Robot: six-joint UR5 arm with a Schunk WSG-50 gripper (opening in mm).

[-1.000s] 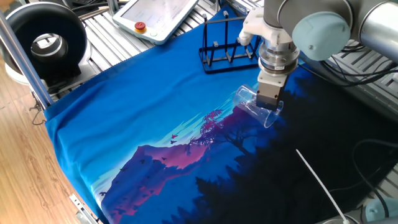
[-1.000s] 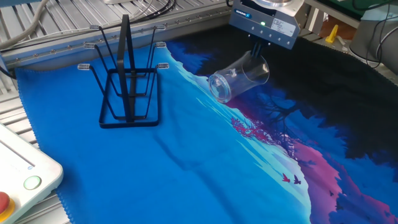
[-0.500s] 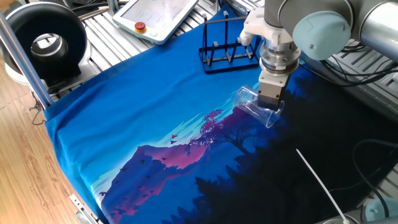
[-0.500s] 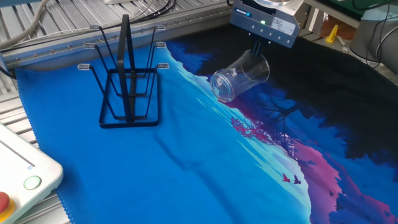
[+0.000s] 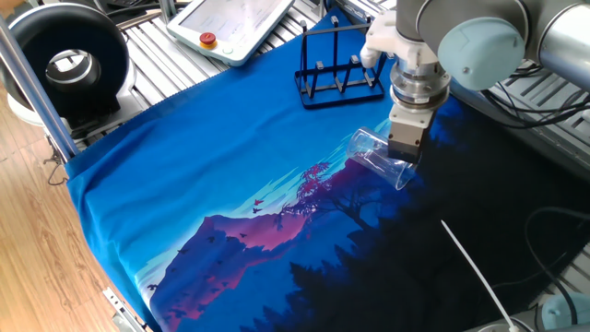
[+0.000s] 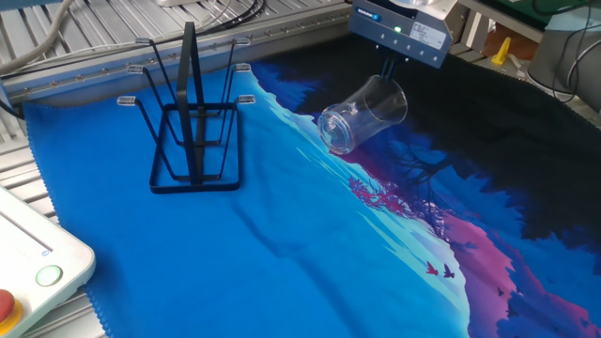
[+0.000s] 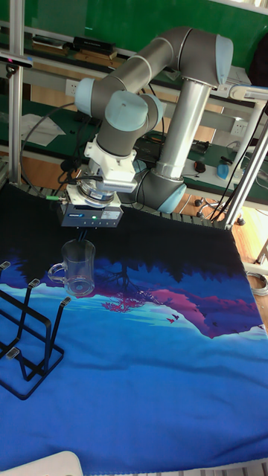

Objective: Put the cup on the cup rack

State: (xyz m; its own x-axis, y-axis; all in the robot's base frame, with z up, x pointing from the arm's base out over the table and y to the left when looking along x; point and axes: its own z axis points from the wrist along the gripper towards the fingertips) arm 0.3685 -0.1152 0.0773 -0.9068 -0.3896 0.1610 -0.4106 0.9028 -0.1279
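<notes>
Blue cloth (image 5: pixel 212 157) carries your cup rack (image 6: pixel 192 122) with all pegs bare, so the hanging is not done. Your gripper (image 6: pixel 387 70) pinches the rim of the cup (image 6: pixel 362 115), tipped on its side on the cloth, well apart from the rack.

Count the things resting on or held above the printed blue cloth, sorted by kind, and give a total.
Clear glass mugs with a side handle: 1, the cup, held by the gripper
Black wire racks with upright pegs: 1, the cup rack
Total: 2
</notes>
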